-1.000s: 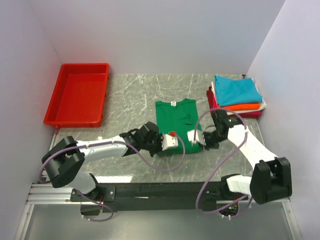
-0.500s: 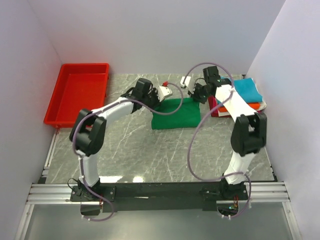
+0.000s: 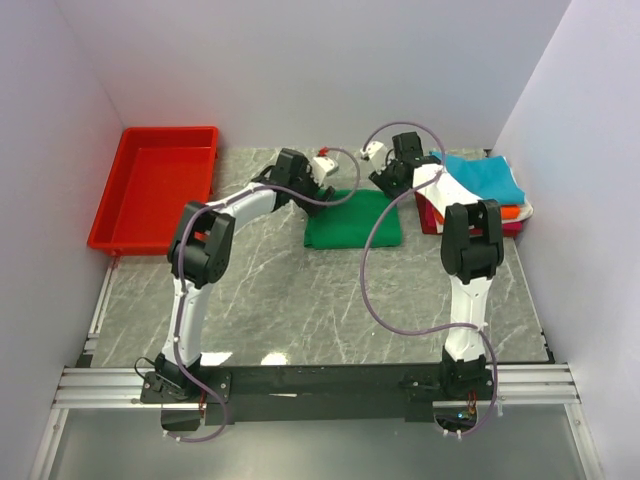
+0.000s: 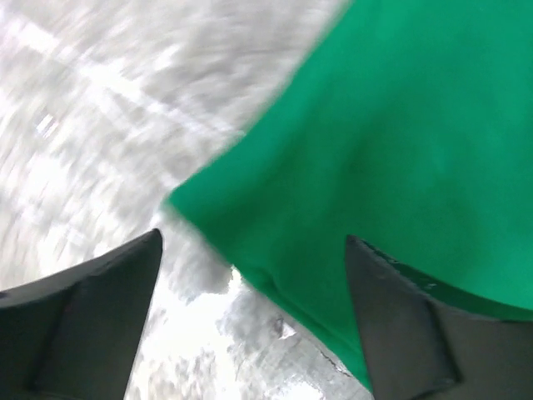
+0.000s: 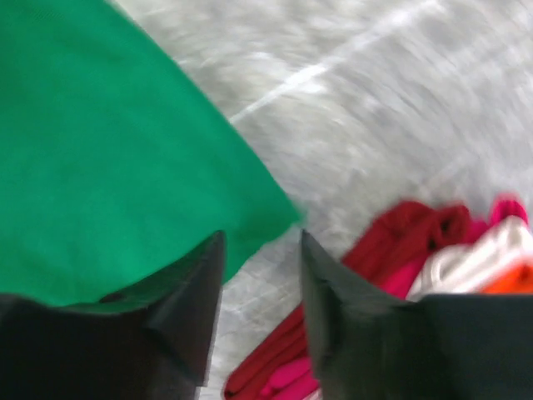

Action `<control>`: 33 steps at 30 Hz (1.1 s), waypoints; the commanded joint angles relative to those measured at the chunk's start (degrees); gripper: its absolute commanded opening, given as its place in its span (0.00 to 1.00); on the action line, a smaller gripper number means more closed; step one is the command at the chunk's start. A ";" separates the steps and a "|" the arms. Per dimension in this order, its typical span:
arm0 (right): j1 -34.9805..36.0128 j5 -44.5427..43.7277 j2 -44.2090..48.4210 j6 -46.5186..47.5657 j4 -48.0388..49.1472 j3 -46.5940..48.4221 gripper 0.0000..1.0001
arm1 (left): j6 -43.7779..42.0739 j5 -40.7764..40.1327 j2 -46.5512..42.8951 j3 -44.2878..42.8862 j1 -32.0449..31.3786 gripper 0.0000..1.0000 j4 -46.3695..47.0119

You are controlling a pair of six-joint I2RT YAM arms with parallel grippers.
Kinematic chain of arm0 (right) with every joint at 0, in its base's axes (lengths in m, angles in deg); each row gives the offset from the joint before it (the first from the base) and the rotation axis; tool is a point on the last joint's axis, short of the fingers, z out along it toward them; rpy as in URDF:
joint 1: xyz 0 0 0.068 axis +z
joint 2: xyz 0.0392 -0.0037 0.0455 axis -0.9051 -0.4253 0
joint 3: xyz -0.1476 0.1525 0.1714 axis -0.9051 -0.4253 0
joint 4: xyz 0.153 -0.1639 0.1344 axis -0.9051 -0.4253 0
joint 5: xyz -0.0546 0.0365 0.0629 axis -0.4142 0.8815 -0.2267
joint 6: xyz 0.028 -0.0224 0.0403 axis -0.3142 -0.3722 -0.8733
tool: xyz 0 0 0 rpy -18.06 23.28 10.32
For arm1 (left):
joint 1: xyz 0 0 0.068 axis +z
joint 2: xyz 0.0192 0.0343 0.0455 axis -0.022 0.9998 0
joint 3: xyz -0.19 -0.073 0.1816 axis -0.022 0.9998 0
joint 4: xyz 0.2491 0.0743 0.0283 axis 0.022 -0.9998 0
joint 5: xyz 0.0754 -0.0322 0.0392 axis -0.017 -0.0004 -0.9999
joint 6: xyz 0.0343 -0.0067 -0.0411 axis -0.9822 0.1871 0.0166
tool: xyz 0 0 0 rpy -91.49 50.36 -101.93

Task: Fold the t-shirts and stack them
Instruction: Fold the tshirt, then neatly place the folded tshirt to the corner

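Note:
The bright green t-shirt (image 3: 352,222) lies folded in half on the table's far middle. My left gripper (image 3: 322,163) hovers over its far left corner, open. In the left wrist view the green cloth (image 4: 400,125) lies below the wide-apart fingers (image 4: 83,317), and nothing is gripped. My right gripper (image 3: 372,152) is at the far right corner, open. In the right wrist view the shirt's corner (image 5: 100,167) lies free, just ahead of the fingertips (image 5: 191,292). The folded stack, teal t-shirt (image 3: 485,180) on top, sits to the right.
A red plastic tray (image 3: 155,185) stands at the far left against the wall. The red bottom of the stack (image 5: 400,242) lies close to my right gripper. White walls close in the table at the back and on both sides.
Both grippers carried the green shirt's near edge from the front of the table to the far side, folding it in half. Both then opened and let the cloth go.

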 commanded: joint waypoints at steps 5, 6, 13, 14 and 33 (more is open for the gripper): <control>-4.48 6.84 6.01 -22.08 1.33 1.36 0.62 | 26.08 -3.07 -13.53 2.79 3.16 0.99 1.00; -5.00 8.61 6.63 -22.70 0.80 -0.65 0.63 | 27.84 -1.37 -17.38 8.29 3.17 0.98 2.13; -5.45 12.58 4.53 -33.76 -6.49 -1.02 0.73 | 47.95 13.14 -21.55 22.93 3.08 0.82 8.20; -5.53 12.32 4.44 -35.17 -5.71 -2.50 0.75 | 48.85 13.58 -21.20 23.38 3.08 0.80 8.82; -5.71 14.15 -9.53 -44.86 -11.32 8.90 0.76 | 50.79 9.63 -9.86 23.37 0.44 0.60 4.86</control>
